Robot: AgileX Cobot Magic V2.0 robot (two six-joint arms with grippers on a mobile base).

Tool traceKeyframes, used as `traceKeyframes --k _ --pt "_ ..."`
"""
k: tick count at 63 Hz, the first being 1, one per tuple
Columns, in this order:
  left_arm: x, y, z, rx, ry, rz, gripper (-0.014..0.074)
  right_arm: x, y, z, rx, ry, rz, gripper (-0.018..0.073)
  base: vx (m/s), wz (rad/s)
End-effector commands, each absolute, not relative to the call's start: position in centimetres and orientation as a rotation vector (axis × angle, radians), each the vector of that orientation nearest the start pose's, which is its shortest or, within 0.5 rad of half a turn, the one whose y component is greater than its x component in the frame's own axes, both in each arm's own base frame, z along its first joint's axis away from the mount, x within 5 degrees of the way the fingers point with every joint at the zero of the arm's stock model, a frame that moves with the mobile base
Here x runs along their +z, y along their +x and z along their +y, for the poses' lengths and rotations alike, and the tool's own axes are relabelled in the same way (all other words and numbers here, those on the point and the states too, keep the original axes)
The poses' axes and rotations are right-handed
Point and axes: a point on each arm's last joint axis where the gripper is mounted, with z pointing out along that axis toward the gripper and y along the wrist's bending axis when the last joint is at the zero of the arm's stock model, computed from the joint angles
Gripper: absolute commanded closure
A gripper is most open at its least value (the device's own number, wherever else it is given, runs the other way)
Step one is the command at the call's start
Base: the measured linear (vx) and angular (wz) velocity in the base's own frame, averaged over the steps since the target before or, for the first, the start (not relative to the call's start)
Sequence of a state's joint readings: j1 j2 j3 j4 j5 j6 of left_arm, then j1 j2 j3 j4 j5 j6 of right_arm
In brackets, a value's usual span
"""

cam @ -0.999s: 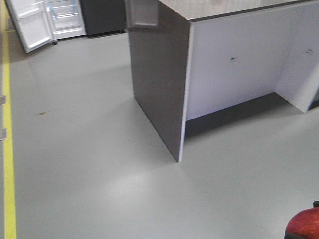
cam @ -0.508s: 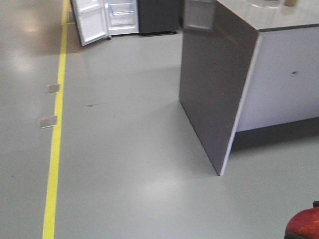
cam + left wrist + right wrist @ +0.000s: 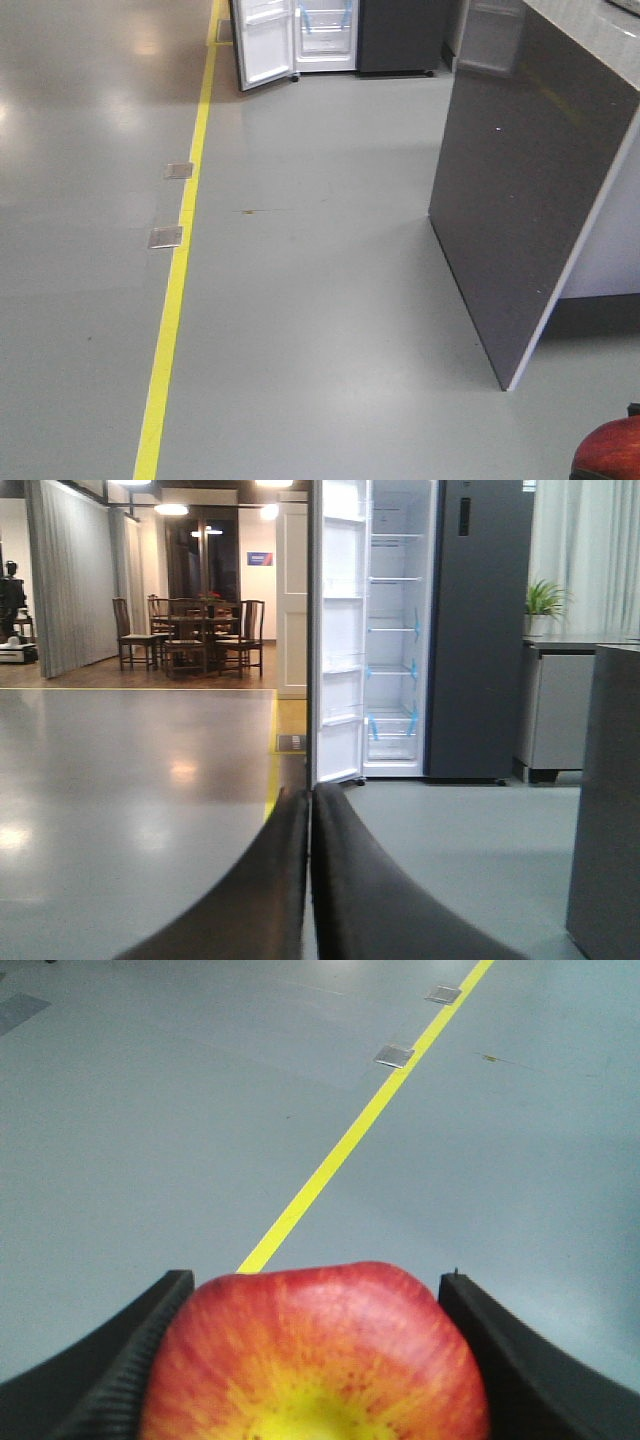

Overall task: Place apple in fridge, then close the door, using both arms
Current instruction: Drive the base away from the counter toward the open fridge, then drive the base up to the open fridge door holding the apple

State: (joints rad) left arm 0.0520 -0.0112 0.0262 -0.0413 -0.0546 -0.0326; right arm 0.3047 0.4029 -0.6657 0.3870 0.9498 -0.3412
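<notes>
Apple (image 3: pixel 315 1360) pinched between the two black fingers (image 3: pixel 110 1370) of the right claw (image 3: pixel 312 1290), red skin and yellow base filling the wrist view; the left claw (image 3: pixel 310 802) rides empty, its fingers pressed together and aimed at the fridge (image 3: pixel 480 630); beyond both, bare grey floor (image 3: pixel 330 300) and a yellow line (image 3: pixel 175 290) run toward the appliance, well apart from the robot at the far end of the room, its door (image 3: pixel 335 630) swung wide to show white shelves (image 3: pixel 392 630); a dark counter (image 3: pixel 520 200) side panel stands to the right. Judged from this, the carry is in hand and the approach unfinished; next comes closing the gap, passing left of the counter, then reaching the fruit onto a shelf before the free claw pushes the door shut.
</notes>
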Motion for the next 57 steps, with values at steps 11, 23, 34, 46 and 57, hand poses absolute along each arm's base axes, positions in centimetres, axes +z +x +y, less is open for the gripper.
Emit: traceKeyframes --k 11,23,34,46,57 --pt "20.80 5.49 0.33 -0.029 -0.102 1.378 0.0603 34.32 4.90 4.41 0.453 -0.575 1.957 0.0180 0.12 0.20" --pt "20.80 5.49 0.33 -0.029 -0.102 1.378 0.0603 34.32 4.90 4.41 0.453 -0.575 1.957 0.0180 0.14 0.12" --pt "20.80 5.49 0.33 -0.029 -0.102 1.378 0.0603 34.32 4.90 4.41 0.453 -0.575 1.957 0.0180 0.16 0.06" --pt "20.80 5.49 0.33 -0.029 -0.102 1.378 0.0603 34.32 4.90 4.41 0.453 -0.575 1.957 0.0180 0.18 -0.01" --pt "20.80 5.49 0.33 -0.029 -0.102 1.378 0.0603 34.31 4.89 4.41 0.453 -0.576 1.959 0.0180 0.18 -0.01"
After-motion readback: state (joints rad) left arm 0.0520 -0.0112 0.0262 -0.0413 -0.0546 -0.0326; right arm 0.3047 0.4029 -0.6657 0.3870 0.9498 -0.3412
